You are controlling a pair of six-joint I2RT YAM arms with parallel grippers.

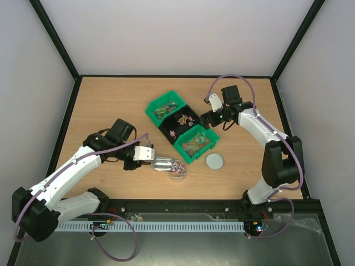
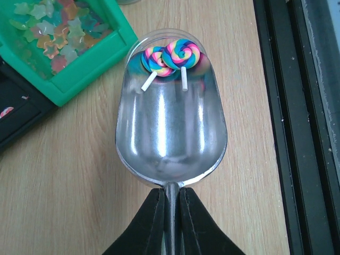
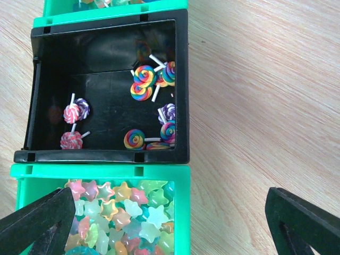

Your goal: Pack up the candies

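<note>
Lollipops (image 2: 171, 57), two tiny rainbow swirls on white sticks, lie side by side at the far lip of the shiny metal scoop (image 2: 170, 127). These are the candies about to be packed. The left claw (image 2: 170, 199) is clamped tight on the scoop's thin handle, with both black fingers pressed against it.

The scoop's long axis runs straight out from that claw, so the load lies dead ahead of it at the far end of the bowl, sticks pointing back toward the handle. In the top view that far end reaches the clear round jar (image 1: 178, 174), which stands on the wooden table (image 1: 111, 100) just in front of the left arm. The tipping move looks like the left arm's job: raise the handle end and the pair should slide forward into the jar. Whether the lip sits fully over the mouth cannot be told.

The right claw (image 3: 169, 202) stands wide open and holds nothing. It hovers over the black plastic bin (image 3: 106, 155) of loose swirl sweets (image 3: 144, 82) and the green plastic bin (image 3: 101, 171) of pale star-shaped sweets (image 3: 127, 212), well apart from the jar. A round white-grey lid (image 1: 214, 161) lies flat between the jar and the right arm.
</note>
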